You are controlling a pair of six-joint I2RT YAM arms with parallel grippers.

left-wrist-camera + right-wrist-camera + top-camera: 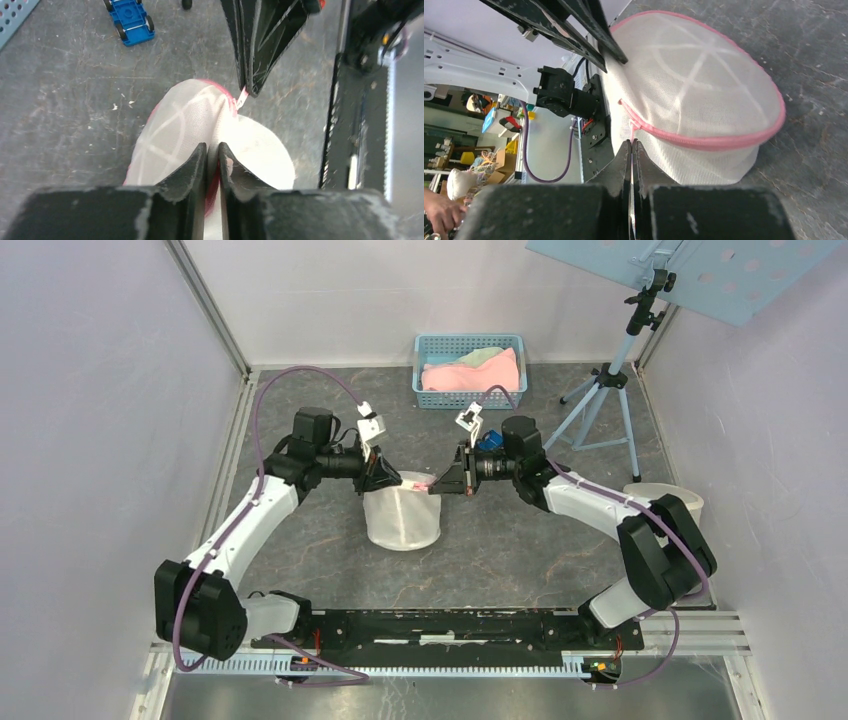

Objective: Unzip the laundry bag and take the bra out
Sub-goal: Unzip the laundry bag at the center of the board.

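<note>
A white mesh laundry bag [400, 515] with a pink zipper [704, 142] stands in the middle of the table between both arms. My left gripper [385, 480] pinches the bag's top edge, with pink and white fabric filling the narrow gap between its jaws [212, 147]. My right gripper [631, 142] is shut on the pink zipper pull [631, 131] at the bag's rim; in the left wrist view its fingertips [248, 85] hold that pull [242, 99]. The bag [185, 125] looks closed along the visible part of the zipper. The bra is hidden.
A blue basket [470, 370] with pink and green cloth stands at the back. A tripod [605, 400] stands at the back right, a white round container [665, 498] by the right wall. A blue toy car [131, 21] lies beyond the bag.
</note>
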